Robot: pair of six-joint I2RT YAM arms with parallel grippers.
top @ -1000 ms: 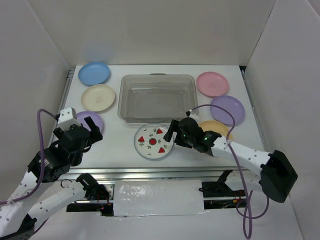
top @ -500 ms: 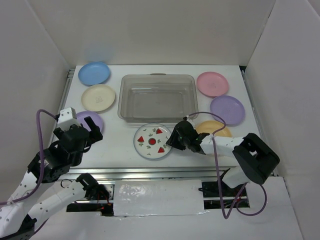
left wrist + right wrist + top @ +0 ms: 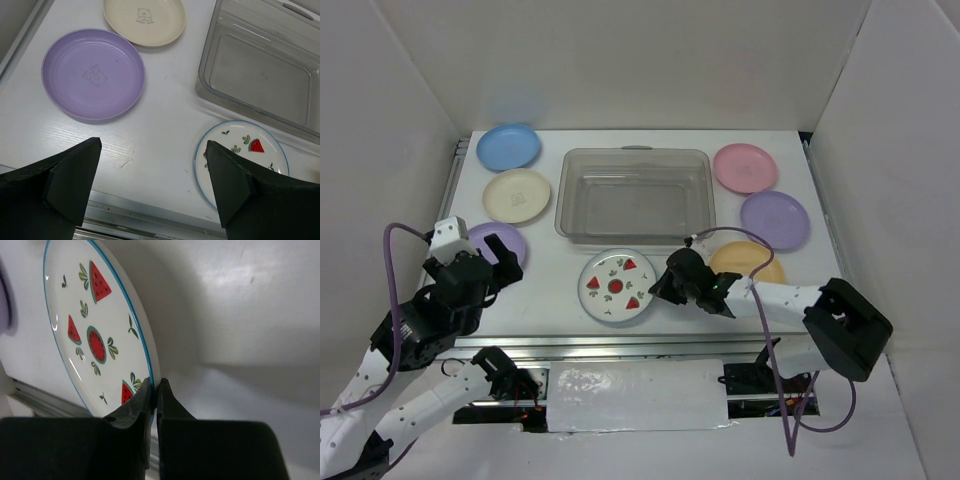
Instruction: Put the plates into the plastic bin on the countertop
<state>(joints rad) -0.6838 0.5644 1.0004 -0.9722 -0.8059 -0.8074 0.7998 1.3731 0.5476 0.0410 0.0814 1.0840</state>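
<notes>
Right claw (image 3: 155, 388) is pinched tight on the near-right rim of the watermelon plate (image 3: 614, 288), which sits low on the surface (image 3: 545, 285) just in front of the plastic bin (image 3: 634, 195). An edge grip probably suits a shallow plate with no other hold. Left claw (image 3: 151, 146) hangs spread wide, holding nothing, above the purple plate (image 3: 93, 73) at the bin's front left. Further back on that side lie the cream plate (image 3: 517, 194) and blue plate (image 3: 508, 146). No plate is in the bin yet.
</notes>
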